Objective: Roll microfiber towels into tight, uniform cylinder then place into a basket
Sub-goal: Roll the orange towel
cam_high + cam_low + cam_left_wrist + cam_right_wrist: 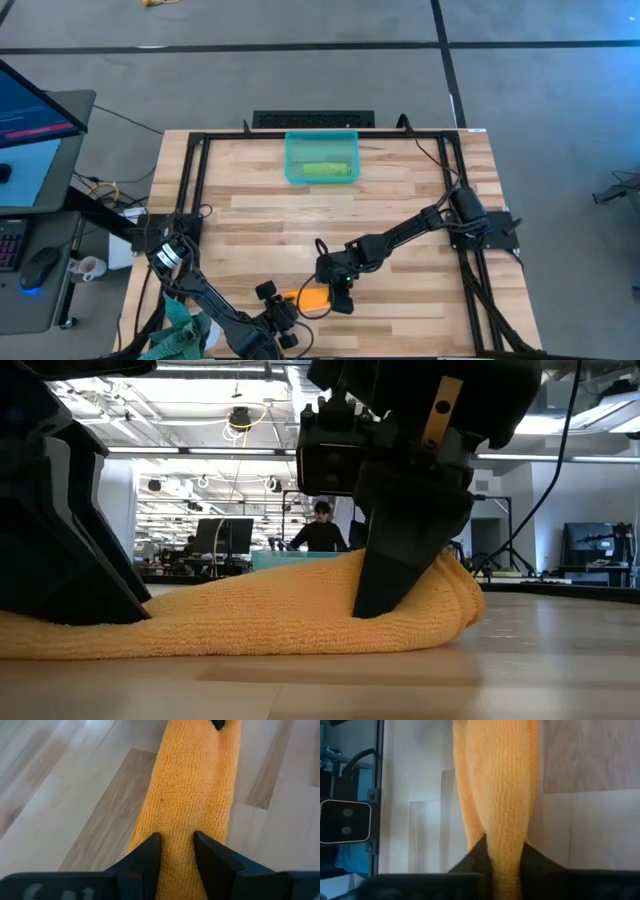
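Orange microfiber towel (312,297), folded into a long strip, lies at the table's six o'clock edge, pinched at one end by the left gripper (176,851) and at the other by the right gripper (505,851); next, judged, the left gripper draws left along the strip while the right stays put; the twelve o'clock basket (322,157) holds the lime green roll (325,170)

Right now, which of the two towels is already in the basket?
The lime green towel: it lies rolled inside the teal basket at the table's far side. The orange towel is still on the wood, pinched by both tools.

I see orange towel (250,620) folded long on table's near edge, green roll (325,171) in basket (297,150).
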{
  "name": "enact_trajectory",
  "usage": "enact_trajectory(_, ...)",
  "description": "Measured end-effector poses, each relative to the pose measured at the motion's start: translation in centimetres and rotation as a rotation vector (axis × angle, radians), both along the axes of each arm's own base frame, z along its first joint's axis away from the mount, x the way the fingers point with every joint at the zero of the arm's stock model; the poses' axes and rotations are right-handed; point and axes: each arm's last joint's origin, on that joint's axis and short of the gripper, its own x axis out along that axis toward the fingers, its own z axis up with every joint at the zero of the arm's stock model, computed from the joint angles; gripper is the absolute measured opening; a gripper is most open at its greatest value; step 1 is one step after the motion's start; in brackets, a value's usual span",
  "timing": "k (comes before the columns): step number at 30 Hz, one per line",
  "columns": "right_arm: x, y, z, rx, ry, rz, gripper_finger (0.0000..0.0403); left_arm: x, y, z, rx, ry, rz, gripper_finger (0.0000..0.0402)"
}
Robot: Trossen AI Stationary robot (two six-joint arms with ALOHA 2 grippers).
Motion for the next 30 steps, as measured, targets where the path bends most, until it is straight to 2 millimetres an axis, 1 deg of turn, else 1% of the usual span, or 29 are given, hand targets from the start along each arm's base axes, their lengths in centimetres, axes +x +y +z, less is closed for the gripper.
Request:
enact_trajectory(2, 0.0, 0.0, 0.0, 0.0, -0.001, 0.0, 0.0028, -0.1, 0.0, 0.6, -0.014, 0.01, -0.008, 0.0113)
enact_trajectory(3, 0.0, 0.0, 0.0, 0.0, -0.001, 0.0, 0.002, -0.2, 0.0, 0.9, -0.018, 0.019, -0.018, 0.0113)
enact_trajectory(5, 0.0, 0.0, 0.0, 0.0, 0.0, 0.0, 0.002, -0.5, 0.1, 1.8, -0.019, 0.037, -0.037, 0.0113)
enact_trajectory(8, -0.1, 0.0, 0.0, 0.002, 0.011, 0.0, 0.0037, -1.2, 0.5, 3.5, -0.012, 0.069, -0.048, 0.0113)
enact_trajectory(10, -0.1, 0.0, -0.1, 0.001, 0.014, 0.001, 0.0041, -2.1, 0.8, 5.2, -0.004, 0.091, -0.051, 0.0113)
enact_trajectory(12, -0.1, 0.0, -0.1, 0.001, 0.014, 0.001, 0.0036, -3.3, 1.1, 7.0, 0.006, 0.089, -0.038, 0.0112)
enact_trajectory(15, -0.1, 0.0, -0.1, 0.001, 0.014, 0.0, 0.0022, -5.4, 1.4, 9.3, 0.031, 0.034, -0.008, 0.0104)
enact_trajectory(17, -0.1, 0.0, -0.1, 0.001, 0.013, 0.0, 0.002, -6.5, 1.4, 10.3, 0.045, -0.02, 0.009, 0.0095)
enact_trajectory(19, -0.1, 0.0, -0.1, -0.002, 0.012, -0.002, 0.0022, -7.0, 1.2, 10.6, 0.038, -0.052, 0.009, 0.0086)
enact_trajectory(21, -0.1, 0.1, -0.1, -0.006, 0.01, -0.003, 0.0031, -7.1, 0.8, 10.5, 0.017, -0.053, -0.002, 0.0077)
enact_trajectory(24, -0.2, 0.1, -0.1, -0.008, 0.01, -0.003, 0.0038, -6.5, 0.4, 10.4, -0.041, -0.053, -0.025, 0.0072)
enact_trajectory(27, -0.2, 0.1, -0.1, -0.008, 0.009, -0.004, 0.0032, -5.7, 0.4, 10.4, -0.064, -0.043, -0.055, 0.0085)
enact_trajectory(30, -0.2, 0.1, -0.1, -0.009, 0.009, -0.004, 0.0023, -4.9, 0.8, 10.2, -0.096, 0.034, -0.068, 0.0113)
